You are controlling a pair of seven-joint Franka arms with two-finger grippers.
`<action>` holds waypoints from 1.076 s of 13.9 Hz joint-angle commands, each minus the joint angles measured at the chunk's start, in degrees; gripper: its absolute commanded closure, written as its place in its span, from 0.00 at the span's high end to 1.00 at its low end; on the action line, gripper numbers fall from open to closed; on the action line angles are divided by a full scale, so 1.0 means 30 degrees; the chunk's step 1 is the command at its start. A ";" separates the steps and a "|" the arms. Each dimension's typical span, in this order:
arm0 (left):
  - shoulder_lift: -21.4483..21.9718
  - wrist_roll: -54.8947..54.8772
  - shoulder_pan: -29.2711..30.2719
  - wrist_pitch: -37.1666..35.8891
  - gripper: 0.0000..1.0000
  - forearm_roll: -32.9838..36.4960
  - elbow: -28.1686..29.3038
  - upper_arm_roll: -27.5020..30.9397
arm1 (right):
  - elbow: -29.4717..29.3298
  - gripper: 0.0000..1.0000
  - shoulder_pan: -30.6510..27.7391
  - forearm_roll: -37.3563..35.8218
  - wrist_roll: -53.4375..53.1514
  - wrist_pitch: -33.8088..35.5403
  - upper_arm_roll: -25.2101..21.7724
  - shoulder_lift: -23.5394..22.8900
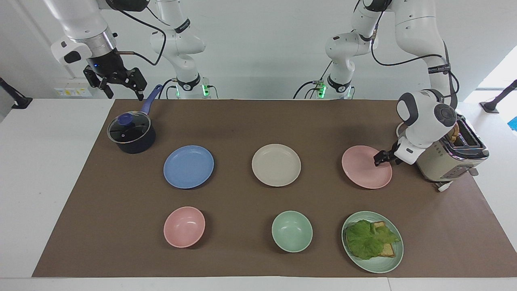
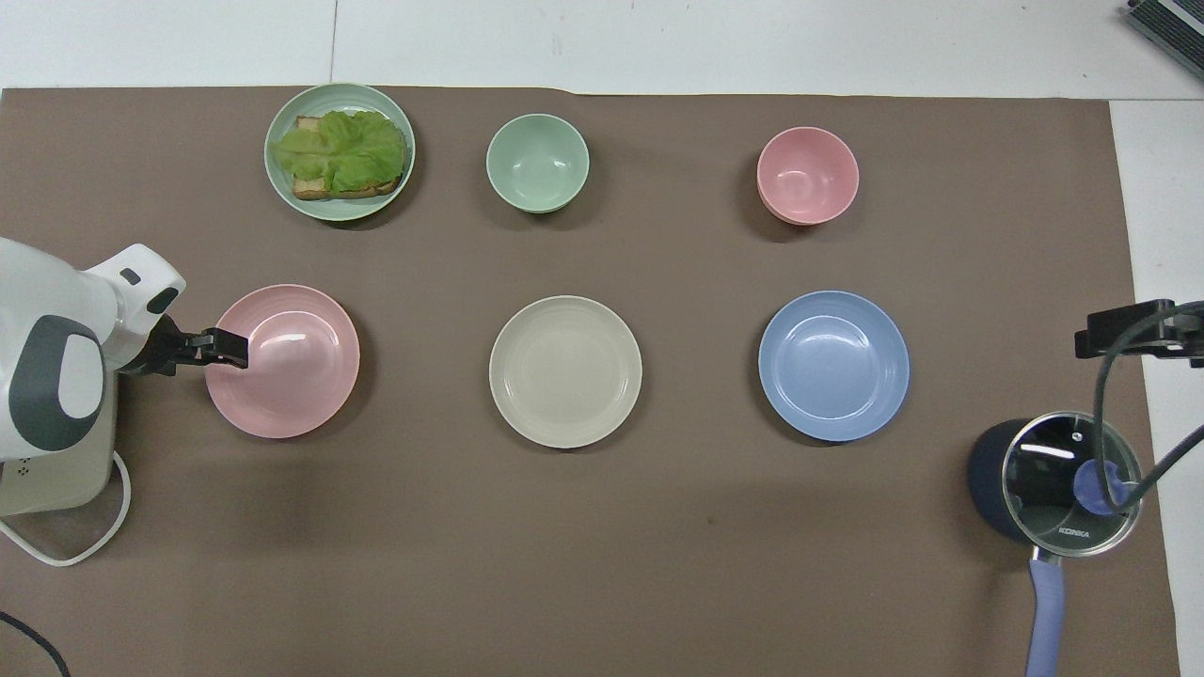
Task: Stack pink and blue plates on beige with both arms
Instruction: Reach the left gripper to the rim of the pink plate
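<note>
Three plates lie in a row on the brown mat: the blue plate (image 1: pixel 188 166) (image 2: pixel 833 365) toward the right arm's end, the beige plate (image 1: pixel 276 165) (image 2: pixel 565 371) in the middle, and the pink plate (image 1: pixel 363 170) (image 2: pixel 292 371) toward the left arm's end. My left gripper (image 1: pixel 379 158) (image 2: pixel 230 348) is low at the pink plate's rim, on the edge beside the toaster. My right gripper (image 1: pixel 124 94) (image 2: pixel 1133 334) hangs open and holds nothing. It is raised above the table's edge by the pot, where the right arm waits.
A dark pot (image 1: pixel 131 134) with a glass lid and a blue handle stands near the right arm. A cream toaster (image 1: pixel 448 163) stands beside the pink plate. Farther from the robots are a pink bowl (image 1: pixel 184 226), a green bowl (image 1: pixel 291 231) and a green plate (image 1: pixel 379 266) with lettuce and bread.
</note>
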State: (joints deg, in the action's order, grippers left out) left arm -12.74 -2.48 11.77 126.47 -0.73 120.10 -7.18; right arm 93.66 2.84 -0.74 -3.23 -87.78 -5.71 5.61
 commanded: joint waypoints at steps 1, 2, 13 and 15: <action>0.0027 -0.0141 0.0209 0.0324 0.64 -0.0313 0.0249 -0.0128 | 0.0332 1.00 -0.0128 0.0013 -0.0154 0.0140 0.0057 0.0385; 0.0026 -0.0141 0.0180 0.0265 0.50 -0.0313 0.0191 -0.0128 | 0.0332 1.00 -0.0128 0.0013 -0.0154 0.0140 0.0057 0.0385; 0.0261 -0.0170 -0.0084 -0.3567 0.00 -0.0313 -0.2061 -0.0157 | 0.0361 1.00 -0.0128 0.0013 -0.0125 0.0140 0.0028 0.0385; 0.0261 -0.0229 -0.0113 -0.4828 0.00 -0.0313 -0.2882 -0.0215 | 0.0361 1.00 -0.0128 0.0013 -0.0125 0.0140 0.0028 0.0385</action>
State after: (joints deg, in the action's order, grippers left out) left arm -12.10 -2.51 11.69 116.20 -1.17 114.02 -7.94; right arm 93.67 2.82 -0.74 -3.23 -87.78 -5.76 5.63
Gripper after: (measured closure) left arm 0.921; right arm 0.000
